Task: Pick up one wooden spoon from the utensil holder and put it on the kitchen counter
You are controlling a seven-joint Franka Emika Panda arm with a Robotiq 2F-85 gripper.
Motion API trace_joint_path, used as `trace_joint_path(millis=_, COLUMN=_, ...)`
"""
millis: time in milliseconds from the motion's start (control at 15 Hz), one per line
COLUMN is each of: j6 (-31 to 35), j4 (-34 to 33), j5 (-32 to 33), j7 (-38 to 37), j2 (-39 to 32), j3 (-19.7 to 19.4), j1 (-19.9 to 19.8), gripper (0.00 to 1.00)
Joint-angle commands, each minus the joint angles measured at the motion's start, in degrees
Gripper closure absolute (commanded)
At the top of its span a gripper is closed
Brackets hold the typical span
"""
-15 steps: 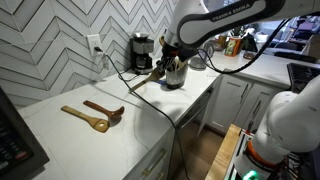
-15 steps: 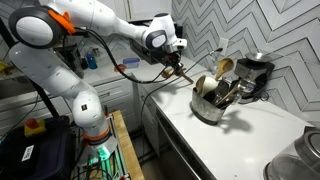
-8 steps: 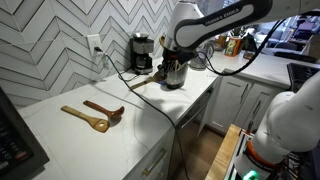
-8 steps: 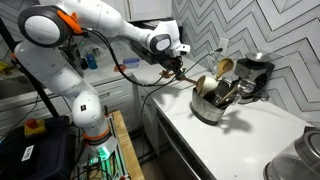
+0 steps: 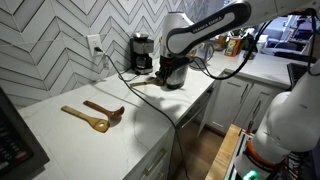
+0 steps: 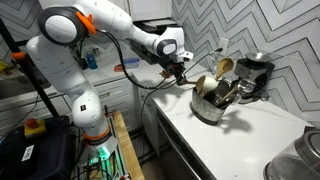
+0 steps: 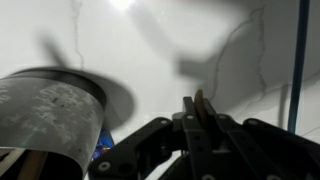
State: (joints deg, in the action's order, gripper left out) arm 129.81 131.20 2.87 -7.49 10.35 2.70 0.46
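Observation:
My gripper point(image 7: 197, 106) is shut on the head end of the light-tan wooden spoon point(image 7: 201, 98), seen edge-on between the fingers. In both exterior views the gripper point(image 5: 170, 68) point(image 6: 178, 70) hangs just beside the grey utensil holder point(image 5: 176, 74) point(image 6: 210, 106), low over the white kitchen counter point(image 5: 150, 115) point(image 6: 235, 140). The spoon point(image 6: 160, 81) sticks out sideways from the gripper, close to level. The holder point(image 7: 50, 112) still holds several utensils and shows at the left of the wrist view.
A golden-orange utensil point(image 5: 86, 119) and a dark reddish-brown spoon point(image 5: 106, 108) lie on the counter. A black coffee maker point(image 5: 142, 52) point(image 6: 256, 76) stands by the chevron wall behind the holder. A kettle point(image 6: 300, 155) sits at the counter's end. A cable point(image 7: 299, 60) hangs nearby.
The gripper has come down and away from the holder's mouth with the spoon in it. The spoon now lies flatter and closer to the counter.

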Motion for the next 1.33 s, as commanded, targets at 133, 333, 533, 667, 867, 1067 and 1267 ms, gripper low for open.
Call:
trace_joint_path(millis=133, j6=-5.9, j4=-1.9, j5=0.1, j7=-1.5, j2=-5.3, j3=-0.1, j1=0.2, gripper=0.45)
trace_joint_path(millis=333, j6=-6.8, j4=-2.2, j5=-0.7, j7=-0.8, j2=-5.5, j3=-0.3, j1=0.3, gripper=0.23)
trace_joint_path(millis=533, j6=-7.1, j4=-2.6, j5=-0.8, j7=-0.8, j2=-3.3, j3=-0.3, j1=0.4, gripper=0.01)
trace_joint_path(millis=667, j6=-8.2, j4=-3.4, j5=-0.4, j7=-1.1, j2=-1.3, j3=-0.2, j1=0.3, gripper=0.0)
trace_joint_path(millis=867, j6=-14.5, j4=-5.9, j5=-0.6, j7=-1.2, j2=2.3, j3=-0.3, j1=0.1, gripper=0.0)
trace_joint_path(millis=1067, j6=-21.3, j4=-8.8, j5=-1.2, j7=-1.0, j2=5.5, j3=-0.4, j1=0.0, gripper=0.0)
trace_joint_path(millis=1267, j6=-27.1, j4=-12.1, j5=-0.8, j7=-3.7, j2=7.6, j3=-0.2, j1=-0.5, gripper=0.0)
